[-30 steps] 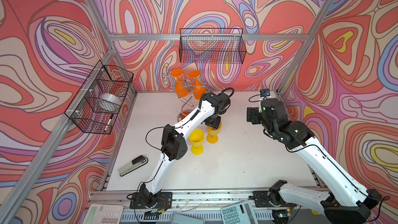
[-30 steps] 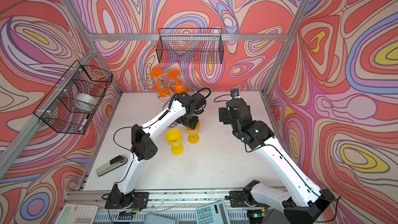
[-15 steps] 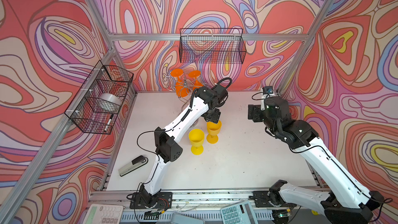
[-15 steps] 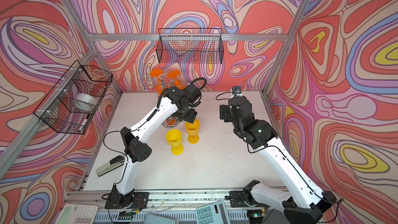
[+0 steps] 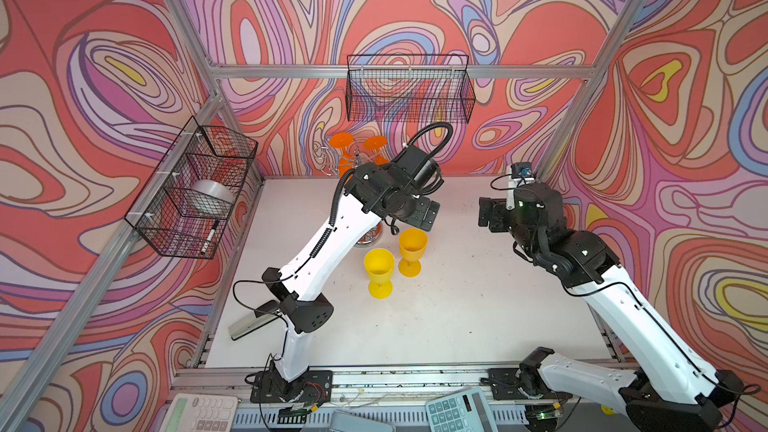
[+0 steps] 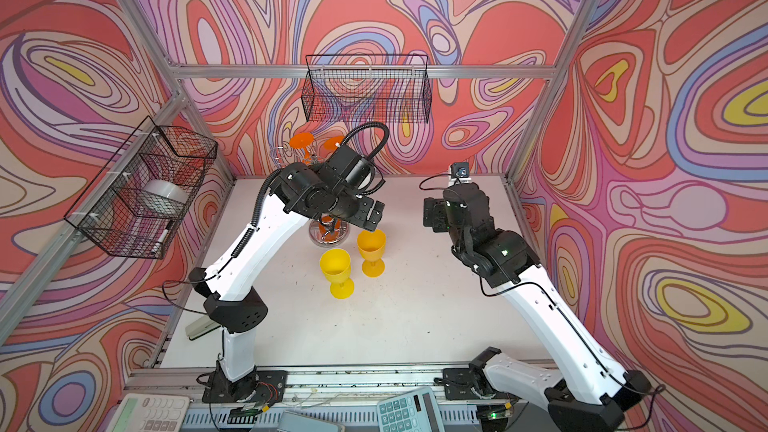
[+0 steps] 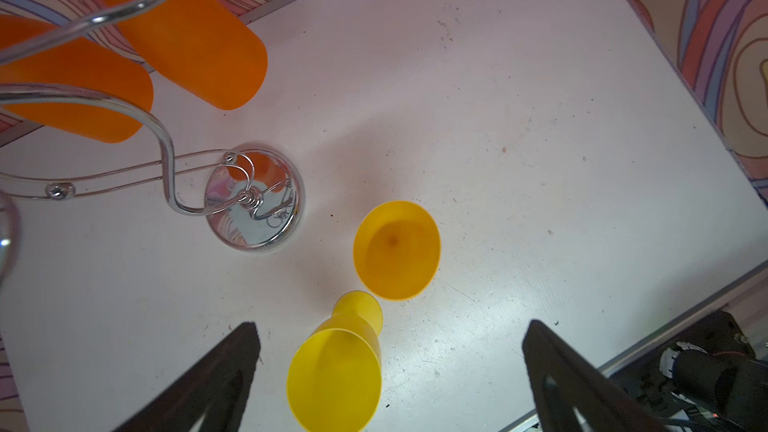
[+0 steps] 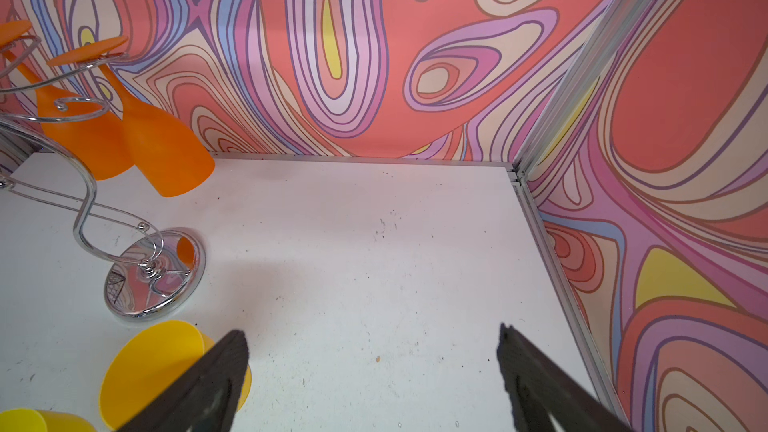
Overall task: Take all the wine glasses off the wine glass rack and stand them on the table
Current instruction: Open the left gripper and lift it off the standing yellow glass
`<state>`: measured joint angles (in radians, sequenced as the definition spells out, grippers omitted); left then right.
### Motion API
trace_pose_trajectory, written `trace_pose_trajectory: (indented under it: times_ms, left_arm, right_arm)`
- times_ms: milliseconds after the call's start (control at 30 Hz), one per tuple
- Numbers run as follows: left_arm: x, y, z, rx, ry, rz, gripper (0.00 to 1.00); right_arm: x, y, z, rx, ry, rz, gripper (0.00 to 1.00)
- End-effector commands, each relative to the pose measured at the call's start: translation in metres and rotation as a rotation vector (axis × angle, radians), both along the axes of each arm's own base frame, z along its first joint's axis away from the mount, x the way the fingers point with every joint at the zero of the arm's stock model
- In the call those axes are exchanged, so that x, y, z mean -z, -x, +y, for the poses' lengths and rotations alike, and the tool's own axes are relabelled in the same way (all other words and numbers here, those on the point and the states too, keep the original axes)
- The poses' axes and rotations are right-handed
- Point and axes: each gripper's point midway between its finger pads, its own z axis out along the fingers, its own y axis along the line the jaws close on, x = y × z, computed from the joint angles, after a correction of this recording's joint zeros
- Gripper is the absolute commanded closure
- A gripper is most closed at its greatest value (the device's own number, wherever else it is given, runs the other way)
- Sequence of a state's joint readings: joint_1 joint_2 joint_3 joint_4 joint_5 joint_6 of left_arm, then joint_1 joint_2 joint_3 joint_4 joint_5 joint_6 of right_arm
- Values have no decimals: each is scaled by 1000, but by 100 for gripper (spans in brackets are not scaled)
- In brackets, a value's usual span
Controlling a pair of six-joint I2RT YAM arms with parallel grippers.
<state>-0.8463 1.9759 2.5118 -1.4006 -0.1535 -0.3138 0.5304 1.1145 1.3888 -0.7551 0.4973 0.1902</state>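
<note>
Just changed: a second ago the left gripper (image 7: 390,328) sat low around the amber wine glass (image 5: 412,243). It has since lifted clear and its jaws have spread wide, with nothing between them.
Amber glass: stands upright on its own on the tabletop (image 5: 457,305), just in front of the rack's mirrored base and toward the middle.
Lemon-yellow wine glass (image 5: 379,263): upright just beside the amber one, on the front side. Whether the two touch cannot be told.
Wine glass rack (image 7: 253,218): near the back edge of the tabletop, left of the middle.
Orange wine glasses (image 8: 166,151): two hang upside down from the rack's curled hooks, on its back side.
Left gripper now: released, hovering above the two yellow glasses and near the rack's stem.
Right gripper (image 8: 372,332): jaws wide and empty, over the back right part of the tabletop, barely moved in the last second.
Meaning for the task: this glass looks delivered. The two orange ones remain to be taken off, probably next.
Watch: the yellow pair stands close under the left arm's path.
</note>
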Motion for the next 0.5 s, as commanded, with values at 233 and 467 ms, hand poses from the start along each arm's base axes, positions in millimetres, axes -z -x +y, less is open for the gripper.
trace_pose_trajectory:
  times_ms: [233, 467]
  left_arm:
    - [-122, 51, -3, 177, 362, -242, 0]
    - [-143, 51, 71, -14, 231, -394, 2]
  right_arm:
    - [-14, -8, 18, -48, -124, -45, 2]
    - [-15, -21, 65, -200, -337, -55, 2]
